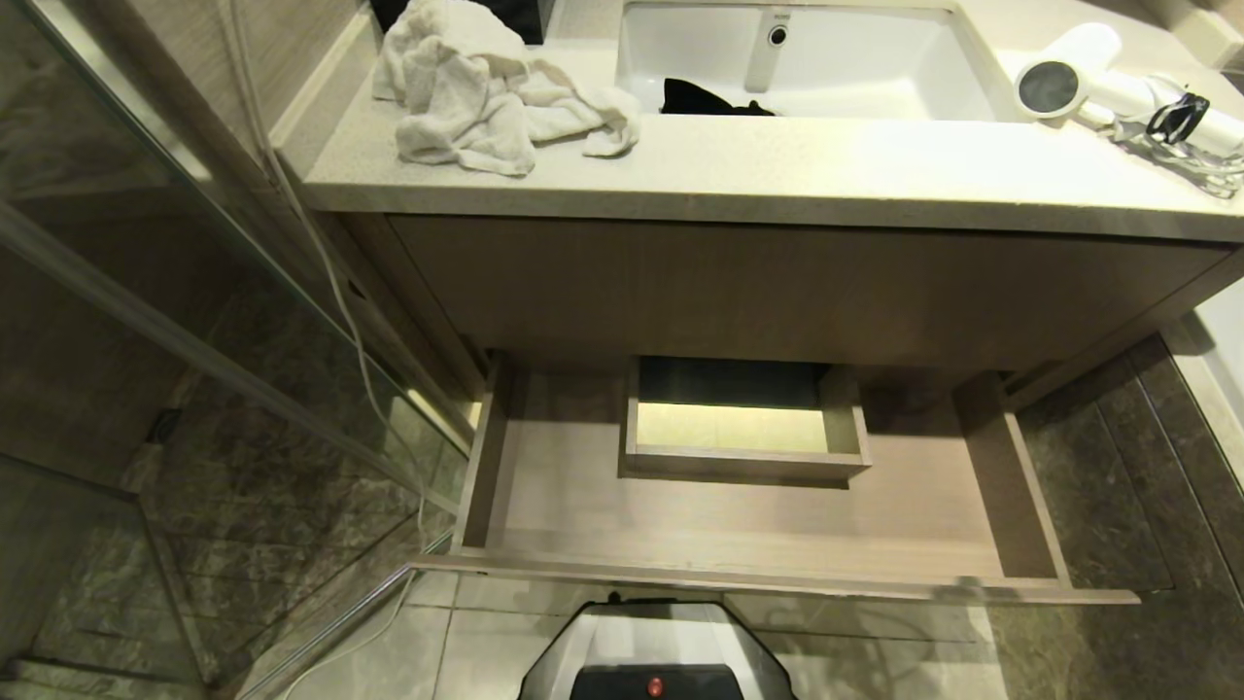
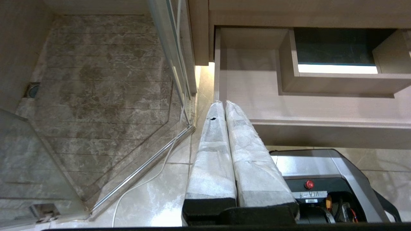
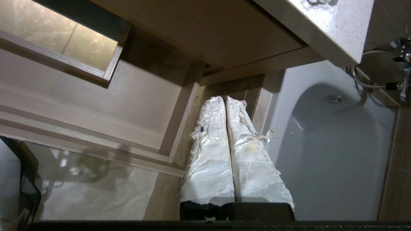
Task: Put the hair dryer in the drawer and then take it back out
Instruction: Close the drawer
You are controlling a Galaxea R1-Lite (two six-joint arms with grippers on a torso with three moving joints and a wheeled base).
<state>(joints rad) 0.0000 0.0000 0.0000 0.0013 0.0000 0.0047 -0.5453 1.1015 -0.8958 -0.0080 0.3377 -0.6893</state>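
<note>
Spanning the top of the head view, a pale stone countertop [image 1: 777, 175] holds a white sink basin [image 1: 875, 68], with a crumpled towel [image 1: 486, 87] to the basin's left and the hair dryer [image 1: 1098, 83] lying on its right, cord bundled beside it. Below the countertop the drawer [image 1: 544, 486] stands pulled out over marble floor tiles [image 1: 243, 467]. The left gripper [image 2: 224, 104] and right gripper [image 3: 224, 99] both have fingers pressed together, empty, down near the drawer, well apart from the dryer.
</note>
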